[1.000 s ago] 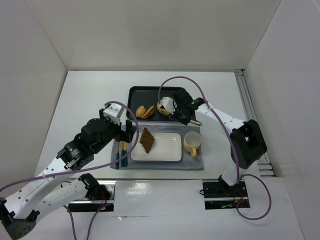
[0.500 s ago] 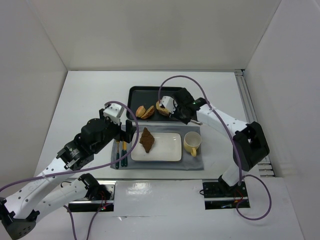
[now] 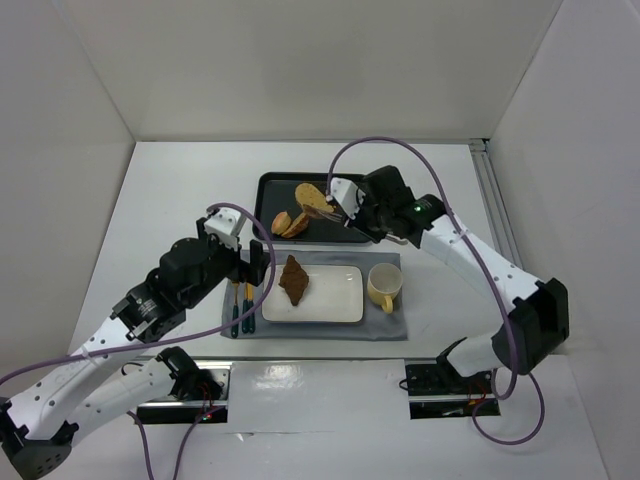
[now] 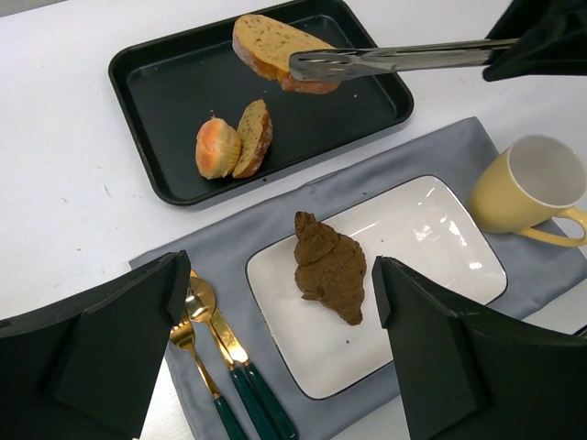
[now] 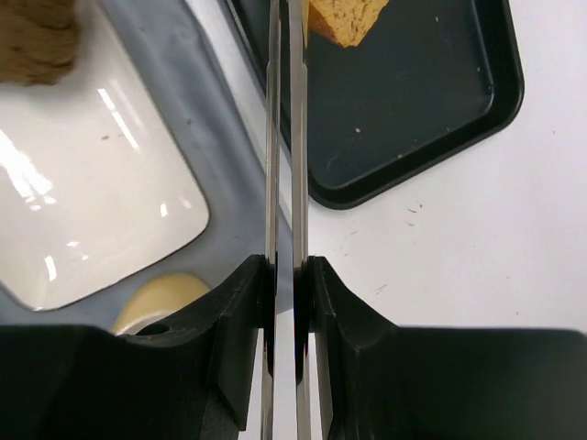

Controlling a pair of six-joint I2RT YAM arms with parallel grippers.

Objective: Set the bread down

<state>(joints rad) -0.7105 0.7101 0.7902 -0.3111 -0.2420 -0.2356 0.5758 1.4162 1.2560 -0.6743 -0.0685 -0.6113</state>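
A slice of bread [image 3: 312,196] hangs in the tips of metal tongs [image 3: 338,207] above the black tray [image 3: 268,190]. My right gripper [image 3: 362,208] is shut on the tongs' handles. The slice [image 4: 273,49] and tongs [image 4: 394,59] also show in the left wrist view, and in the right wrist view the tongs [image 5: 285,137] run up to the slice [image 5: 341,20]. My right gripper [image 5: 286,275] squeezes both blades. My left gripper [image 3: 262,265] is open and empty, above the left end of the white plate [image 3: 335,297].
A brown croissant [image 3: 293,280] lies on the plate's left half. Two small bread pieces [image 3: 290,222] sit in the tray. A yellow mug [image 3: 384,286] stands right of the plate on the grey mat [image 3: 390,325]. A gold spoon and fork [image 3: 240,305] lie to the left.
My right arm has lifted the tongs off the tray floor with the bread slice held in their tips. The left arm has not moved.
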